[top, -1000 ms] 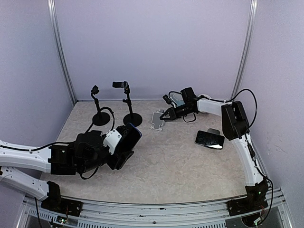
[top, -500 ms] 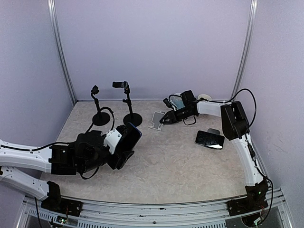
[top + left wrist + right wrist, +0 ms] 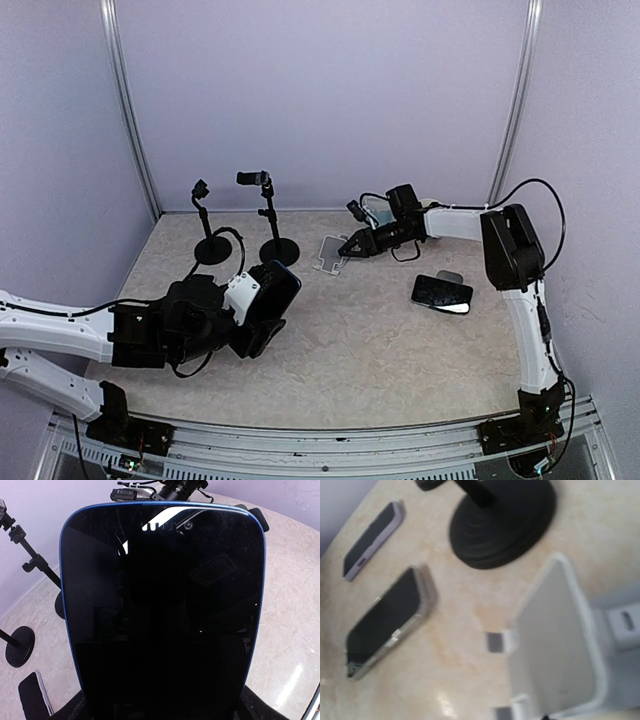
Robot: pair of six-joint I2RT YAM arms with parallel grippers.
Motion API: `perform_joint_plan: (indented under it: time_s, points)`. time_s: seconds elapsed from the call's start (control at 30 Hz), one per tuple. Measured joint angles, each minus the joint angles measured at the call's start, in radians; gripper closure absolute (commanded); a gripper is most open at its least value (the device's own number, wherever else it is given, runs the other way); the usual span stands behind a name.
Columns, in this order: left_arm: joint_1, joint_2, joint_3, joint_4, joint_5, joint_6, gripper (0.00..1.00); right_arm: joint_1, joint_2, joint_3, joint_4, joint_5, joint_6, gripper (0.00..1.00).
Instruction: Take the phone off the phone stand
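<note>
My left gripper (image 3: 262, 312) is shut on the phone (image 3: 277, 287), a black-screened phone with a blue rim, and holds it tilted above the table's left middle. The phone fills the left wrist view (image 3: 162, 615), with dark finger parts just showing at its lower corners. The white phone stand (image 3: 330, 252) stands empty at the back middle. In the right wrist view its bare plate (image 3: 560, 640) and two small lips are close and blurred. My right gripper (image 3: 350, 246) is right beside the stand's right side and looks open and empty.
Two black stalked stands with round bases (image 3: 211, 247) (image 3: 279, 250) stand at the back left. Another phone (image 3: 441, 292) lies flat at the right. The right wrist view shows two more phones lying flat (image 3: 372, 539) (image 3: 387, 621) and a black base (image 3: 502, 520).
The right arm has drawn back slightly, its elbow swinging right, while its gripper stays by the stand. The left arm with the phone has shifted slightly right.
</note>
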Motion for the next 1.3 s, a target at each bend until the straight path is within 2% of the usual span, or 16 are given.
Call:
perform_joint_plan:
  time_s: [0.23, 0.5, 0.67, 0.93, 1.13, 1.3]
  points:
    - [0.002, 0.077, 0.059, -0.023, 0.016, -0.054, 0.53, 0.016, -0.161, -0.138, 0.067, 0.001, 0.015, 0.47]
    - [0.011, 0.263, 0.202, -0.054, 0.062, -0.163, 0.57, 0.016, -0.402, -0.319, 0.167, 0.001, 0.040, 0.47]
    - [0.043, 0.431, 0.354, -0.110, 0.108, -0.268, 0.62, 0.016, -0.544, -0.477, 0.232, 0.021, 0.062, 0.47]
    - [0.105, 0.632, 0.529, -0.208, 0.188, -0.480, 0.61, 0.005, -0.726, -0.705, 0.312, 0.079, 0.111, 0.47]
    - [0.138, 0.716, 0.608, -0.267, 0.239, -0.610, 0.62, -0.032, -0.819, -0.840, 0.394, 0.094, 0.163, 0.47]
    - [0.142, 0.815, 0.722, -0.338, 0.242, -0.677, 0.56, -0.066, -0.839, -0.912, 0.441, 0.102, 0.196, 0.47]
